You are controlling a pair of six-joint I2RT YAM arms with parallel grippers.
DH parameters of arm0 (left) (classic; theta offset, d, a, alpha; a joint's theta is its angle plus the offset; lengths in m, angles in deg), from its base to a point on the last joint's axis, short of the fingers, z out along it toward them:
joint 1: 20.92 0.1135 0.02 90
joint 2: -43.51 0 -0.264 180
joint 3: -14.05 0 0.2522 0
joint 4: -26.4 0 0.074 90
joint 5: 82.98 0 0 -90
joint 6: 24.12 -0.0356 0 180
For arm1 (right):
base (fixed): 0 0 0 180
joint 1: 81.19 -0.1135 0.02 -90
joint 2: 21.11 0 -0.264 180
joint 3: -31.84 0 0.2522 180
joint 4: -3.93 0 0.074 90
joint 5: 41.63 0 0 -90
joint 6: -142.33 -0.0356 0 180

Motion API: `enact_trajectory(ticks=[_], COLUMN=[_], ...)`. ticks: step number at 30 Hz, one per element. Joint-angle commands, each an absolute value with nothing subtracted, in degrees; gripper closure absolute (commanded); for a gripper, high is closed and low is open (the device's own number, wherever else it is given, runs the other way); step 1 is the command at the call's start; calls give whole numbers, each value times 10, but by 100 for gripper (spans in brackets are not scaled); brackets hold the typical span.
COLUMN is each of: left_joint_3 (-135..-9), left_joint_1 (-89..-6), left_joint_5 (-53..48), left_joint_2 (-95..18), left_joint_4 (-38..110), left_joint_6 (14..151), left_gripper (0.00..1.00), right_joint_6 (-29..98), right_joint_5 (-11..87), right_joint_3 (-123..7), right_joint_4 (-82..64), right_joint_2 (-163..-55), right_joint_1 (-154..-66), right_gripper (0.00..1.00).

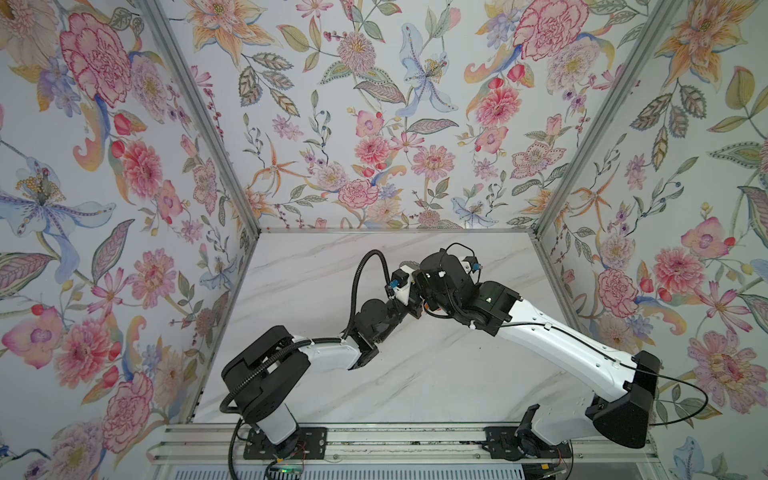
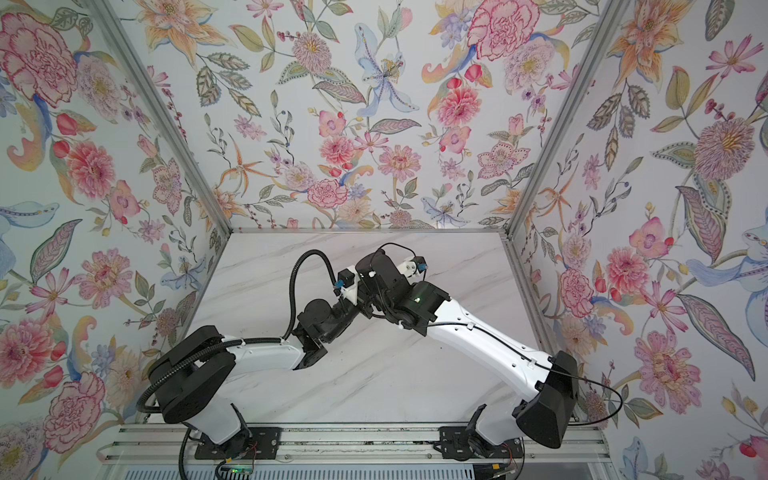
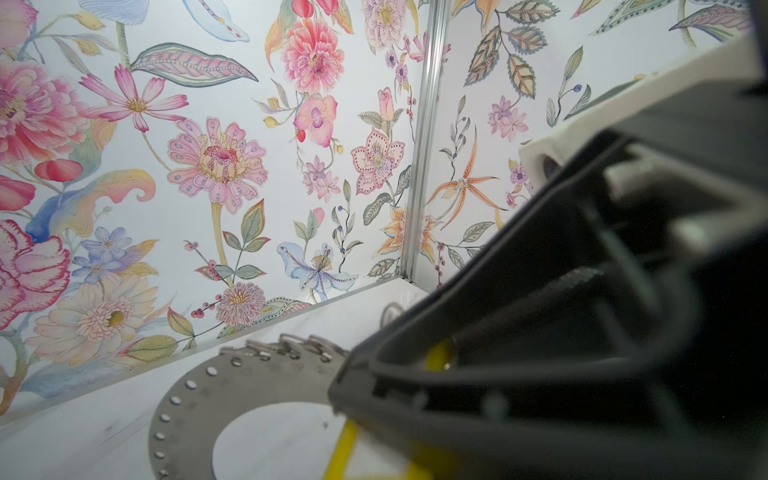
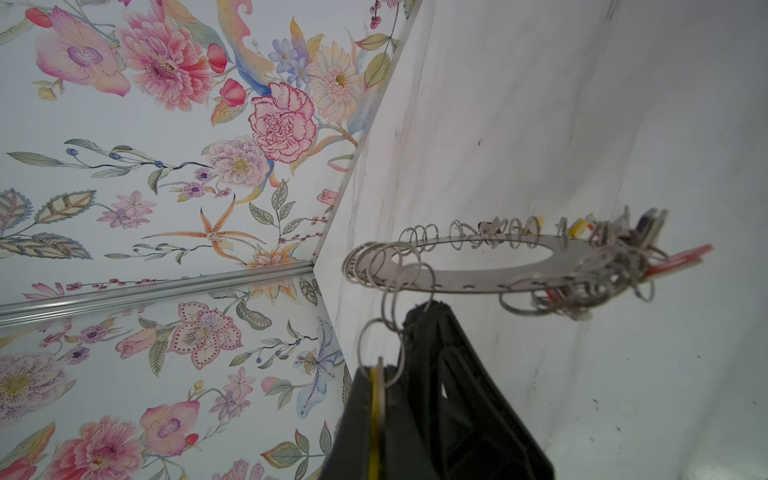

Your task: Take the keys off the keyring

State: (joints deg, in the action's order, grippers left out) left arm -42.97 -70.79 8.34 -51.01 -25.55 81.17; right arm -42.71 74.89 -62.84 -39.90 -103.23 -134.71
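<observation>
Right gripper (image 4: 382,386): jaws pressed together, with the yellow key tag (image 4: 376,409) pinched edge-on between them at lower centre of the right wrist view. The tag is linked by two wire loops (image 4: 395,316) to the rim of the keyring disc (image 4: 478,266), so it is not yet off. One black fingertip is seen touching that rim. Other keys (image 4: 623,257), with red, yellow and dark tags, are bunched on the disc's far side, right of centre in the frame.

Left gripper (image 1: 415,309): pressed shut and hidden under the wrists in both top views. What it pinches cannot be told. In the left wrist view the disc sits at lower left, with black finger trusswork over its right edge and yellow showing through. The disc is held off the marble table.

Left arm (image 1: 324,353) is folded at lower left, wrist angled up-right. Right arm (image 1: 561,340) is stretched from lower right toward upper left. The wrists meet over mid-table.
</observation>
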Motion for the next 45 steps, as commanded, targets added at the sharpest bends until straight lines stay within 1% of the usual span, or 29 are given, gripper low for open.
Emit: enact_trajectory(ticks=[1,9,16,21,24,28,29,33,38,45], left_joint_3=[-445,-440,-433,-429,-420,-417,-416,-419,-422,-440], left_joint_1=[-701,-696,-694,-685,-678,-670,-668,-659,-647,-636], left_joint_5=[52,13,12,7,-9,-19,-20,-30,-47,-138], left_joint_2=[-512,-497,-478,-465,-465,-466,-447,-442,-448,-453], left_joint_4=[-226,-198,-180,-171,-186,-194,-197,-203,-198,-156], left_joint_6=[783,735,677,651,639,629,628,625,628,674], left_gripper=[100,100,100,100,100,100,100,100,100,100], right_joint_6=[-428,-428,-443,-463,-475,-492,-501,-510,-514,-504], right_joint_5=[759,759,734,702,684,669,662,621,576,574], right_joint_3=[-629,-623,-605,-578,-539,-504,-490,-439,-409,-405], right_joint_4=[-373,-369,-344,-302,-242,-210,-195,-121,-71,-64], right_joint_2=[-1010,-997,-986,-977,-962,-944,-937,-926,-925,-921], right_joint_1=[-1354,-1338,-1313,-1295,-1284,-1272,-1269,-1256,-1246,-1245], right_gripper=[100,100,100,100,100,100,100,100,100,100])
